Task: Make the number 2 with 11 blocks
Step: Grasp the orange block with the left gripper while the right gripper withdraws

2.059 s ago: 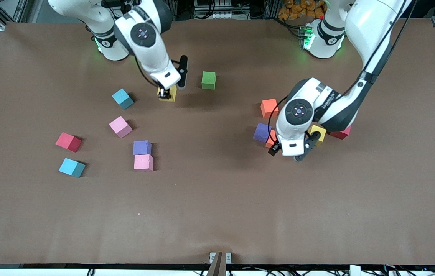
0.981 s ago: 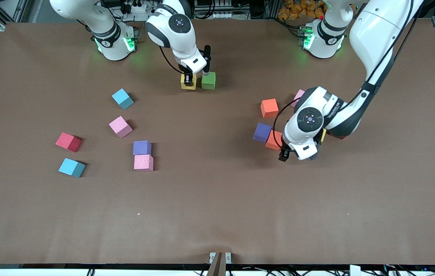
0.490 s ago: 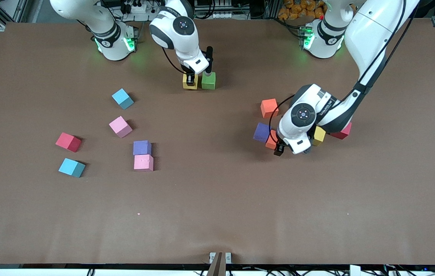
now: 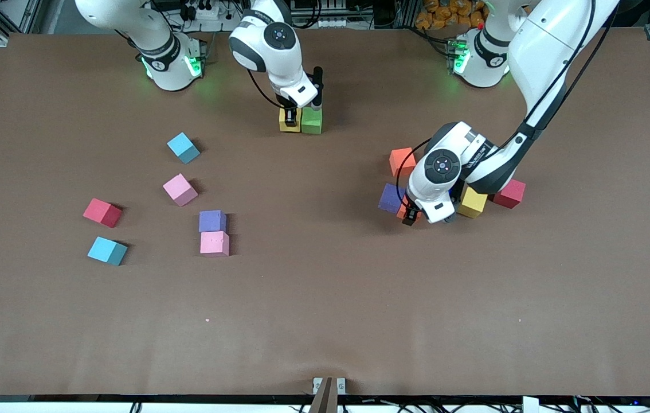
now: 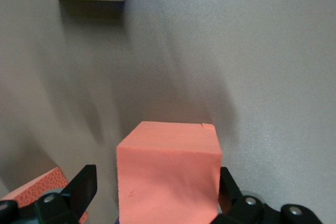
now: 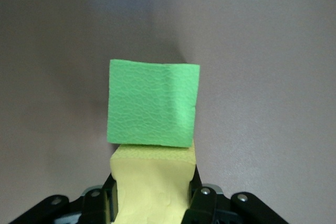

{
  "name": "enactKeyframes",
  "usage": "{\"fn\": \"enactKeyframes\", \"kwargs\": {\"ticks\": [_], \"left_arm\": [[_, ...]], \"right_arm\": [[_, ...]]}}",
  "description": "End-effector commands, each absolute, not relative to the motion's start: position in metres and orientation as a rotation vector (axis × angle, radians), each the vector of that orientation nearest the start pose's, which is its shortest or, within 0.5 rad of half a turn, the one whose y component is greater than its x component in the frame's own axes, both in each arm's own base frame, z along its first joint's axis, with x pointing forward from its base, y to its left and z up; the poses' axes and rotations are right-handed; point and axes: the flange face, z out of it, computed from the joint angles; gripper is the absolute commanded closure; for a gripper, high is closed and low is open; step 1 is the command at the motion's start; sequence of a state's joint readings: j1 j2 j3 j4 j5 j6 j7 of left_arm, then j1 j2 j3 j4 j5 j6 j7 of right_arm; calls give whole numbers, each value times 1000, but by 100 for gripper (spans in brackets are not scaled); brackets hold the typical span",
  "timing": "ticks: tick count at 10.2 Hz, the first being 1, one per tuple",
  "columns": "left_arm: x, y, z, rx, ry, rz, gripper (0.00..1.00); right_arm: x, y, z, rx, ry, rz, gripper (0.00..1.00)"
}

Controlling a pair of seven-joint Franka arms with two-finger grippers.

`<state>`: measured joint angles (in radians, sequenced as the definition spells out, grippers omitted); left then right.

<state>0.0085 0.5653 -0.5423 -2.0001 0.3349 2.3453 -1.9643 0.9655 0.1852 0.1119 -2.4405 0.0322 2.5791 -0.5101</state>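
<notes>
Since the earlier frames, right gripper [image 4: 290, 119] has carried its clamped yellow block [image 6: 152, 187] flush against green block [image 4: 312, 120], likely starting the digit's row. Left gripper [image 4: 423, 215], jaws apart, straddles an orange block [image 5: 167, 174] among crowded neighbours; open table lies nearer the camera.

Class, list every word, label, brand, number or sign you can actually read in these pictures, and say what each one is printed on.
No text can be read with certainty.
Dark lettering runs along the left arm's forearm: too small to read.
The blocks carry no print, for example the green block, the yellow block in the right gripper, and the orange block between the open fingers of the left gripper.
</notes>
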Motion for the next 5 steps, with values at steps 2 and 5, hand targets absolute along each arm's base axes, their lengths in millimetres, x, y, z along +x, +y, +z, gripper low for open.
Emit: {"fn": "enactKeyframes", "kwargs": {"ticks": [2,5], "left_arm": [[513,-293,194,-2482,-1786,140,0],[514,-291,189,-2479,-1784,143,0]], "right_arm": [[227,435,215,-2220,-2186,48,58],[228,435,214,-2217,-2195,51,57]]}}
